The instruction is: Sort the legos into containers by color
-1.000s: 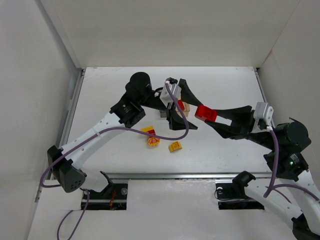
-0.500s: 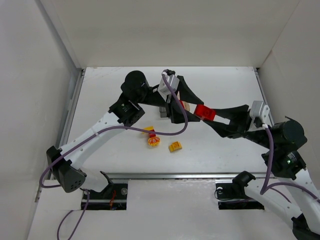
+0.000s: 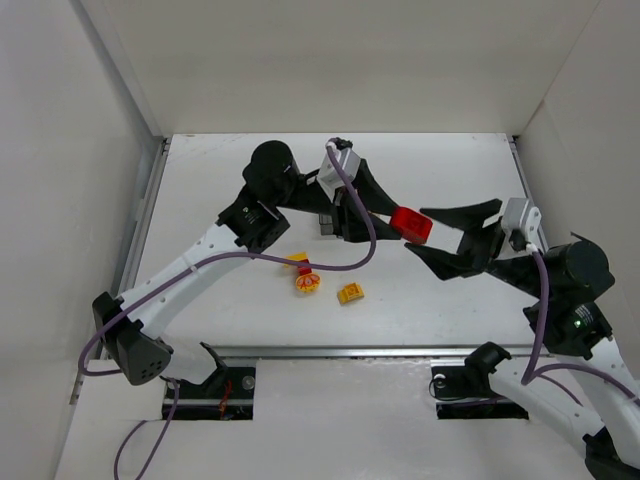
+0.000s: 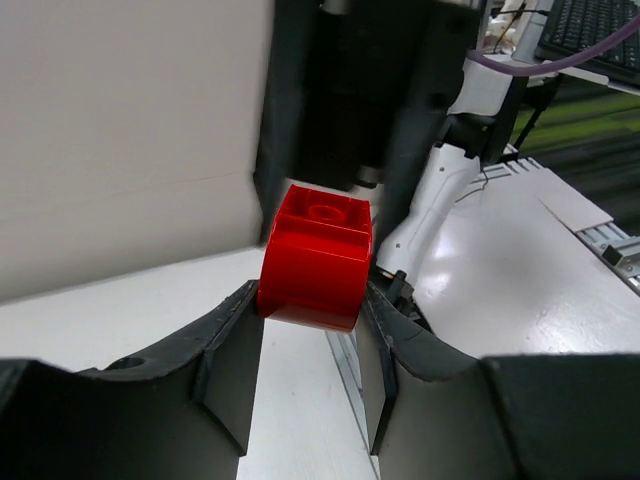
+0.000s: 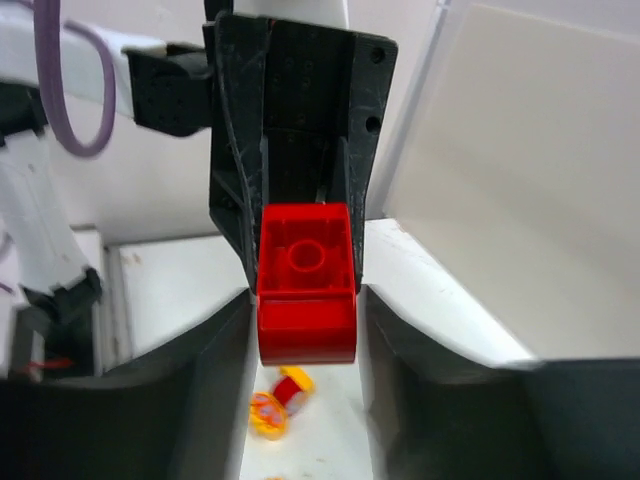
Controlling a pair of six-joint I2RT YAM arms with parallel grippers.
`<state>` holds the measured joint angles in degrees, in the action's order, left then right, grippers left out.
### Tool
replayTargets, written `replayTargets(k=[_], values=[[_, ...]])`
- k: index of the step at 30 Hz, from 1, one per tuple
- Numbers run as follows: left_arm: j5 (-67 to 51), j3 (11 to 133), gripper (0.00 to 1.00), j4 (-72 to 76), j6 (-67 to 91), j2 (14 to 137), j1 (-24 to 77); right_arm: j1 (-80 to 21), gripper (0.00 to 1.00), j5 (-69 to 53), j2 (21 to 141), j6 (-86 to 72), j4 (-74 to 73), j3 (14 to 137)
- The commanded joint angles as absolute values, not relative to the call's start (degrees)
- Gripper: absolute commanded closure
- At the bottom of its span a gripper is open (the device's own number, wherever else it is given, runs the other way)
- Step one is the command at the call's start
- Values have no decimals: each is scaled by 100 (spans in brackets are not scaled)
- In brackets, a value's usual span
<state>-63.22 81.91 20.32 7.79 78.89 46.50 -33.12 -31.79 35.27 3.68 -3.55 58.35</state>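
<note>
A red lego brick hangs in the air over the middle of the table. My left gripper is shut on it, and the left wrist view shows both fingertips pressed to the brick. My right gripper faces it from the right, open, with its fingers spread either side of the brick and thin gaps showing. A dark grey container is partly hidden behind the left gripper; the other container is hidden. On the table lie a yellow-and-red round lego, a yellow piece and a yellow brick.
White walls close in the table on the left, back and right. A metal rail runs along the near edge by the arm bases. A purple cable loops below the left wrist.
My left gripper has closed on the red brick, which my right gripper was holding. The right jaws have spread away from the brick.
</note>
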Motion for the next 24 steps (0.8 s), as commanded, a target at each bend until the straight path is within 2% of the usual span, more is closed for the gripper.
replayTargets(k=[1, 2, 6, 12, 15, 18, 21, 24], values=[[-6101, 8542, 100, 1498, 713, 7717, 4667, -3366, 27, -2814, 3489, 132, -62, 5837], [-5978, 8543, 100, 1277, 651, 7717, 4667, -3366, 8, -2734, 3489, -25, -62, 5836], [-4985, 8543, 100, 467, 440, 7717, 4667, -3366, 6, -2462, 3708, -193, -210, 5906], [-4904, 8604, 100, 290, 255, 7717, 4667, -3366, 20, -2601, 4288, -193, -554, 6266], [-4904, 8604, 100, 290, 193, 7717, 4667, -3366, 22, -2716, 4403, -193, -606, 6267], [-4904, 8604, 100, 290, 193, 7664, 4667, -3366, 24, -2576, 4403, -193, -606, 6267], [-4904, 8552, 100, 237, 62, 7612, 4667, -3366, 35, -2461, 4290, -132, -606, 6214], [-4904, 8552, 100, 167, -70, 7611, 4667, -3366, 38, -2461, 4105, -79, -606, 6214]])
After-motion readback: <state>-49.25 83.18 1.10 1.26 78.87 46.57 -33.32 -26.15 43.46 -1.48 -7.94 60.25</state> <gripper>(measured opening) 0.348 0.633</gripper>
